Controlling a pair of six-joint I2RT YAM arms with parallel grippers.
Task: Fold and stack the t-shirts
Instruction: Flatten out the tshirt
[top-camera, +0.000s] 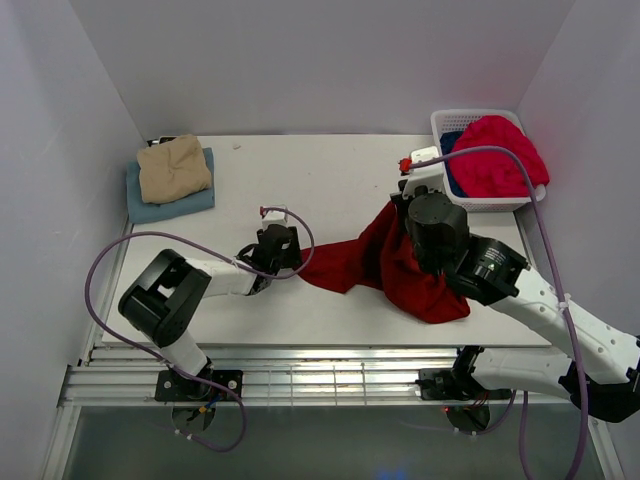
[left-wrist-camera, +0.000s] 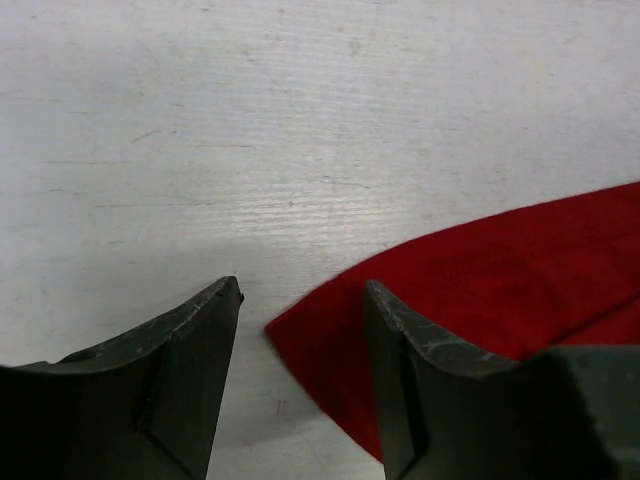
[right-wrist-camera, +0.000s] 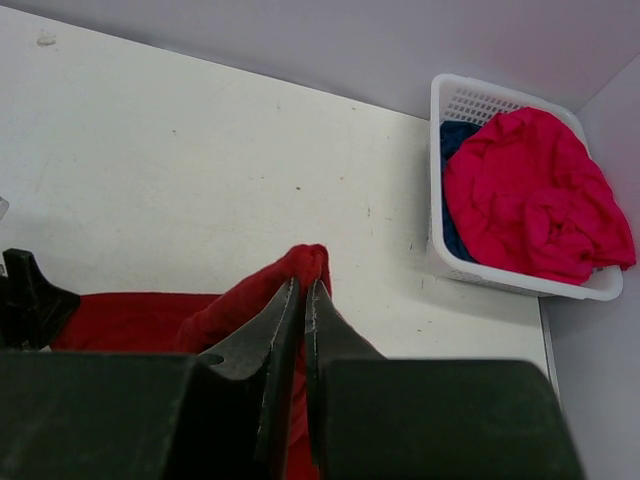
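The two arm bases are seen nearest, bolted at the near edge of the desk (top-camera: 330, 175), with the left arm (top-camera: 165, 295) reaching inward from the left.

At the far left corner of the desk a tan t-shirt (top-camera: 174, 168) is laid, folded, on top of a folded light blue t-shirt (top-camera: 195, 205), whose edges show along its left and near sides.

Further right, the left end effector (left-wrist-camera: 303, 290) is held low over the desk with its fingers spread apart – nothing is gripped. The pointed left corner of the dark red t-shirt (top-camera: 345, 262) lies flat on the desk just at the gap, partly covered by one finger in the left wrist view.

The dark red t-shirt is spread across the middle of the desk, flat at its left end and drawn up into a peak towards the right, with a wider part hanging down to the near edge.

That peak is pinched by the right end effector (right-wrist-camera: 303, 283), whose fingers are pressed almost together on a fold of the cloth – the fabric is bunched over the fingertips.

At the far right corner a white lattice basket (right-wrist-camera: 436, 180) stands on the desk. A crumpled bright pinkish-red t-shirt (right-wrist-camera: 530, 195) is heaped in it, spilling over the right rim, and a deep blue t-shirt (right-wrist-camera: 452, 140) is seen beneath it at the left side.
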